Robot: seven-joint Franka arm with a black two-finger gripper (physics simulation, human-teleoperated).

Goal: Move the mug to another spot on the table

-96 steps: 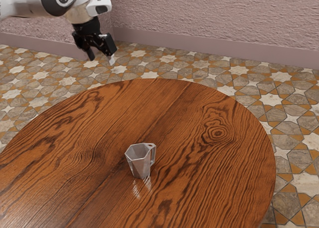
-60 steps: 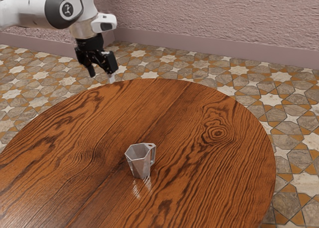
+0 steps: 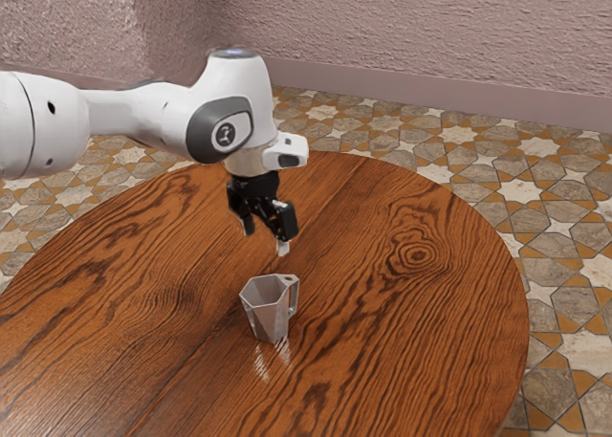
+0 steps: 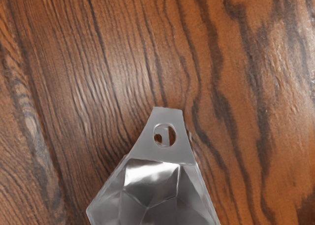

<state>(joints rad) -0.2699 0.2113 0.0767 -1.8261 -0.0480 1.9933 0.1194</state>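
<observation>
Arm reaching in from the left of the exterior frame carries the end effector (image 3: 270, 236) to frame centre, where it hangs over the table (image 3: 430, 265) with its fingers spread and nothing between them. The mug (image 3: 270, 306) stands upright on the wood just below it in the frame, at lower centre. A strip of grain shows between the fingertips and the rim, so the two are near but apart. The wrist view has the mug (image 4: 155, 190) just under the hand, slightly off to one side rather than dead centre. Its handle (image 4: 165, 135), a flat tab with a small hole, juts out from the faceted body. In the exterior frame that handle (image 3: 293, 292) sits on the mug's right side, so the mug's long axis runs roughly left to right. My judgement is that the coming move is a short drop with a small correction toward the body, closing across its walls. The knot (image 3: 418, 257) at right marks one possible new spot.
</observation>
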